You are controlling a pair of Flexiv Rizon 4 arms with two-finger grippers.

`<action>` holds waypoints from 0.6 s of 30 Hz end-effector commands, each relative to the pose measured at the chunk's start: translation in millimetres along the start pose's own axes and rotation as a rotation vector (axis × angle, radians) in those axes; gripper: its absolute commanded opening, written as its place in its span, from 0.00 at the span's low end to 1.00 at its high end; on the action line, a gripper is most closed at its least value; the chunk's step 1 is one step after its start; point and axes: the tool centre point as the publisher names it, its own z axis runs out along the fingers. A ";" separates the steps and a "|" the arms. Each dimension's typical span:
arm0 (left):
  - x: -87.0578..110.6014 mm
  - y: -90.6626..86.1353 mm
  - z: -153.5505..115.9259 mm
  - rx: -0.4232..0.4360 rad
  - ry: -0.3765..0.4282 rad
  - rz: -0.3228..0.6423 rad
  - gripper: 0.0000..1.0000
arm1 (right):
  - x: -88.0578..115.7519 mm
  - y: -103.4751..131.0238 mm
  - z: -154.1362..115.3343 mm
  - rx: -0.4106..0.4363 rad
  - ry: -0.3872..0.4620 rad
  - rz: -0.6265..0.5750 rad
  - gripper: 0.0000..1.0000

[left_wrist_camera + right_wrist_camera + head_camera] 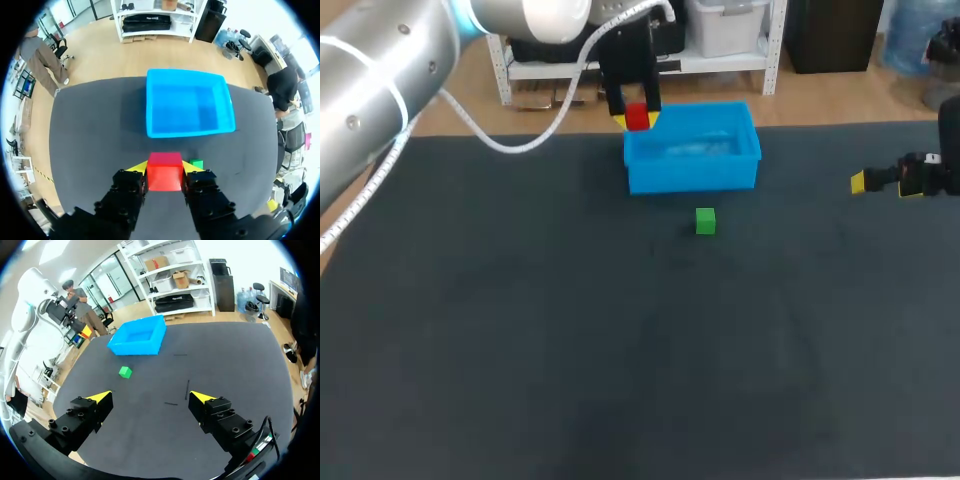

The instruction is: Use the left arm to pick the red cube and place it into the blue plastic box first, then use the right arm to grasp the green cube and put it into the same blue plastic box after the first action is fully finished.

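Observation:
My left gripper [637, 120] hangs in the air at the blue plastic box's left rear corner, shut on the red cube [638, 116]. In the left wrist view the red cube [164, 171] sits between the yellow fingertips of my left gripper [165, 167], with the blue box [189, 103] ahead and below. The green cube [705, 221] lies on the table just in front of the blue box [692, 148]; the green cube [197, 163] peeks out beside a fingertip. My right gripper [880, 181] is at the right edge, open and holding nothing. In the right wrist view my right gripper [150, 399] faces the green cube [125, 372] and blue box [138, 335] from afar.
The dark table [570, 350] stretches wide in front of the box and cube. My left arm [380, 90] comes in from the upper left with a white cable looping down to the gripper.

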 end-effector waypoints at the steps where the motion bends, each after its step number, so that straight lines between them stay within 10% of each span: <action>1: -8.3 -1.2 -1.1 0.003 0.003 0.004 0.00 | -0.2 -0.3 0.4 0.000 0.001 -0.001 1.00; 18: -46.5 -17.6 -10.1 0.043 -0.073 0.034 0.00 | -0.2 -0.3 0.4 0.000 0.001 -0.001 1.00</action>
